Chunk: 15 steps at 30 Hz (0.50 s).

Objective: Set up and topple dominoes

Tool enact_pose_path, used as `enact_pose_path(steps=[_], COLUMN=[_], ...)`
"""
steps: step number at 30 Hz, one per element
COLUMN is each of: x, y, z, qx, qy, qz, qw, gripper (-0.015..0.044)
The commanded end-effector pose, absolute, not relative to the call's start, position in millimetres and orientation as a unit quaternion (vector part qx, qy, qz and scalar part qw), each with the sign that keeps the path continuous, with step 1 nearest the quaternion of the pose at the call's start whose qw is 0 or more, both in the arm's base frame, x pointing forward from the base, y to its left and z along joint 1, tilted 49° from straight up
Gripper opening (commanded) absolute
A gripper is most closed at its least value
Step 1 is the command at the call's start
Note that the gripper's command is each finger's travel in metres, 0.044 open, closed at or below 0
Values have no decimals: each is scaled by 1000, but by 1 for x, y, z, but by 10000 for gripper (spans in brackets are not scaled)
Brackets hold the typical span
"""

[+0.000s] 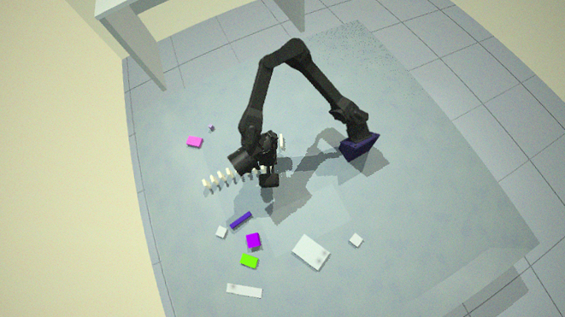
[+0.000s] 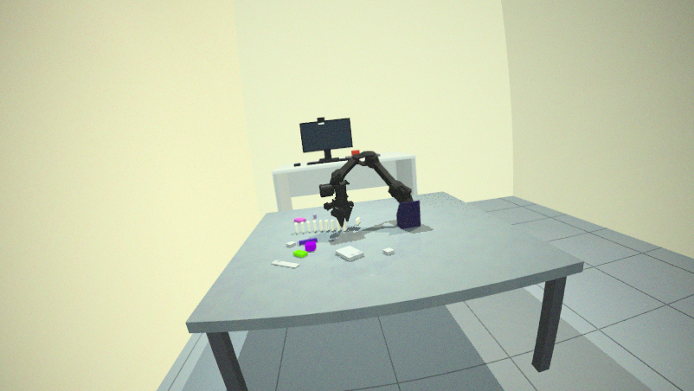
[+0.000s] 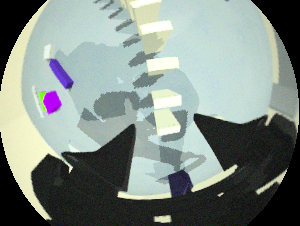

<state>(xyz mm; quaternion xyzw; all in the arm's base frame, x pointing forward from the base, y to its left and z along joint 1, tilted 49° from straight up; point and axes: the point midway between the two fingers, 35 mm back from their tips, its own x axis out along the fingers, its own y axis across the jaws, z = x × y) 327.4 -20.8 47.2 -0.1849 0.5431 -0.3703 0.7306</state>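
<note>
A row of several cream dominoes stands on the grey table. My gripper is down at the right end of the row, its fingers open. The end domino stands upright between the spread fingers, in line with the row, and neither finger grips it. One more cream domino sits apart, just beyond the arm on the right. The arm hides the row's right end in the top view.
Loose blocks lie in front of the row: a purple bar, a magenta block, a green block, a white box and a white strip. A pink block lies behind. The arm's base stands to the right.
</note>
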Motion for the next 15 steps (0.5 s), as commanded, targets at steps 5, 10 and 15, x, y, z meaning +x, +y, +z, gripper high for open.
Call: enact_pose_path(steps=[5, 10, 15], x=[325, 310, 310], y=[36, 75, 76], z=[91, 130, 131], qx=[-182, -184, -184], qy=[546, 545, 545], qz=[-365, -369, -369], qw=[732, 730, 730], gripper=[440, 440, 440])
